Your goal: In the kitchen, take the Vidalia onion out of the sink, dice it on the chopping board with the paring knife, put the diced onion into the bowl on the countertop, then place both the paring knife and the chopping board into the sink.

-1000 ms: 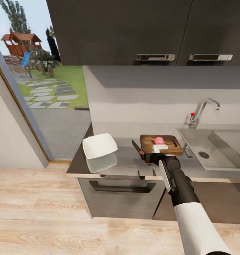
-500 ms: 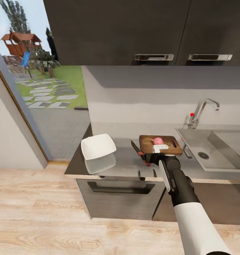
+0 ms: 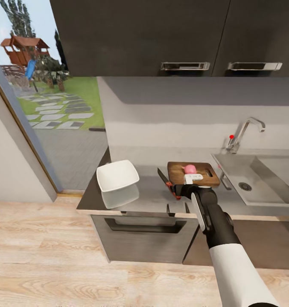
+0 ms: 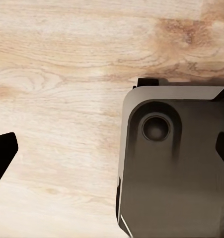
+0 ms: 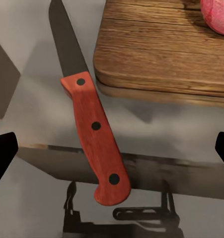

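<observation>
Right gripper (image 5: 112, 148): fingers spread wide, nothing held, poised over paring knife (image 5: 92, 124) beside chopping board (image 5: 166, 54), frame centre.

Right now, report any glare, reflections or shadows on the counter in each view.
Head view: the glossy countertop mirrors the bowl as a pale reflection just in front of it; the wall under the cabinets is in soft shadow. Right wrist view: the paring knife is sharp, the chopping board casts a soft shadow, and the counter mirrors a dark gripper shape. Left wrist view: no glare on the wood floor.
</observation>
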Available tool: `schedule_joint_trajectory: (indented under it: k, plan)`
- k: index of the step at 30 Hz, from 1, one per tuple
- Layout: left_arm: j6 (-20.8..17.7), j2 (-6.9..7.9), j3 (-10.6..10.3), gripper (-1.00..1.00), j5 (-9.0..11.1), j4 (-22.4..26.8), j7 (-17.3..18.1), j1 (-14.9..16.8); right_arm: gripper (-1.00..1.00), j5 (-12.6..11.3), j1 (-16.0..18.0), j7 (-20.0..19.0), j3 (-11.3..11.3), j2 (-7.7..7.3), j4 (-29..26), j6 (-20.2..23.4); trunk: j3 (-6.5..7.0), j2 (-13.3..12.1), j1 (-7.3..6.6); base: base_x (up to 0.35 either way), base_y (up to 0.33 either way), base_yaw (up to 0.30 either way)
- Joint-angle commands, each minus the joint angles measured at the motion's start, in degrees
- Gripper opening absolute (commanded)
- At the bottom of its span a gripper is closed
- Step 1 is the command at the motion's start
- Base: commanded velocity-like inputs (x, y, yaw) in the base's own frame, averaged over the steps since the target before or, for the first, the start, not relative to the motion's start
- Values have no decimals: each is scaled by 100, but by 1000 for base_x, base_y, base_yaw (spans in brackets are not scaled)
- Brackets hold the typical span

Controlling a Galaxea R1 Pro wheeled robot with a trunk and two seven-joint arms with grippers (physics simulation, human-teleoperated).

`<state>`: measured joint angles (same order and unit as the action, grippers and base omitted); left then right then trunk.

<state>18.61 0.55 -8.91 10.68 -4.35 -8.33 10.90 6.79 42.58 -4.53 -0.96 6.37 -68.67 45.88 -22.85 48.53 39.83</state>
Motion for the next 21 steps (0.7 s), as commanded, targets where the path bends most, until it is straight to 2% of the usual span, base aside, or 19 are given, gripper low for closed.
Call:
schedule_joint_trajectory:
  k: [1,14,21]
  plan:
    - [37,-2,-50,100,48,-22,-2,9,100,60,4,-48,-10,4,-6,26,-14,5,1,0,0,0]
    - [37,-2,-50,100,48,-24,-2,9,100,61,4,-35,122,6,-5,18,-60,5,1,0,0,0]
    - [37,-2,-50,100,48,-23,-2,9,100,312,4,-30,316,15,2,10,-60,5,1,0,0,0]
